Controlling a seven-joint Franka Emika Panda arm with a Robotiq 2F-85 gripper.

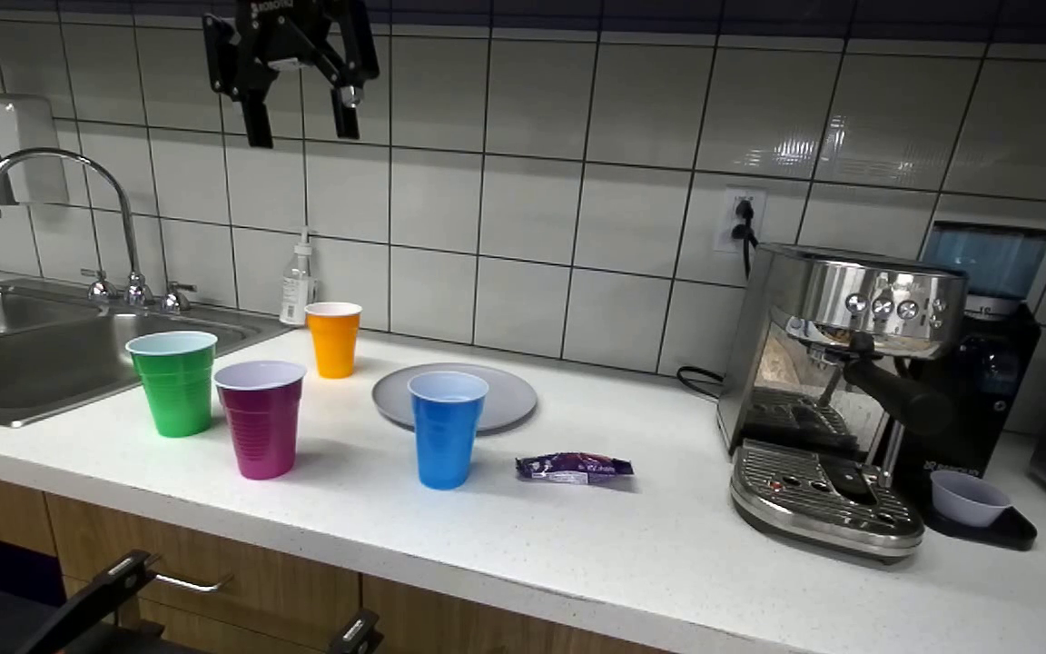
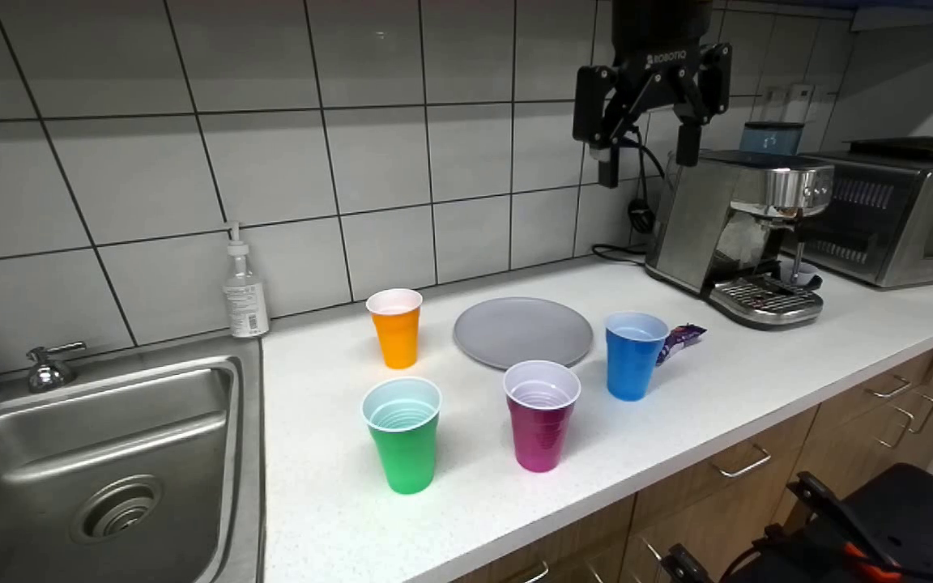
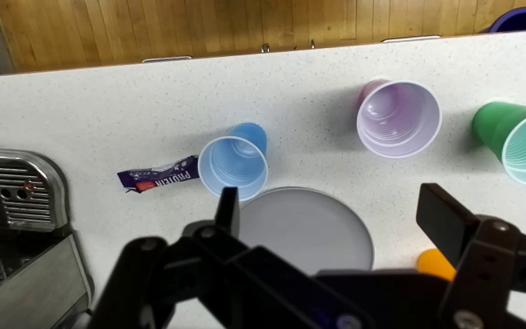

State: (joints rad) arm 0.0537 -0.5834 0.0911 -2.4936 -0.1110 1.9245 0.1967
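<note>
My gripper [image 1: 304, 141] hangs high above the counter in both exterior views, its fingers spread wide with nothing between them. From the wrist view, the grey plate [image 3: 304, 228] shows below the gap between the fingers. A blue cup [image 1: 447, 440] stands upright beside the plate, and a purple protein bar wrapper [image 3: 162, 176] lies close to it. Magenta [image 2: 539, 433] and green [image 2: 406, 457] cups stand nearer the sink. An orange cup [image 2: 398, 336] stands by the wall side of the plate; in the wrist view a finger hides most of it.
A steel espresso machine [image 1: 850, 300] and a microwave [image 2: 912, 219] stand toward one end of the counter. At the opposite end are the sink [image 2: 142, 421], a faucet [image 1: 123, 209] and a soap bottle [image 2: 245, 295]. The tiled wall [image 1: 523, 209] runs along the back.
</note>
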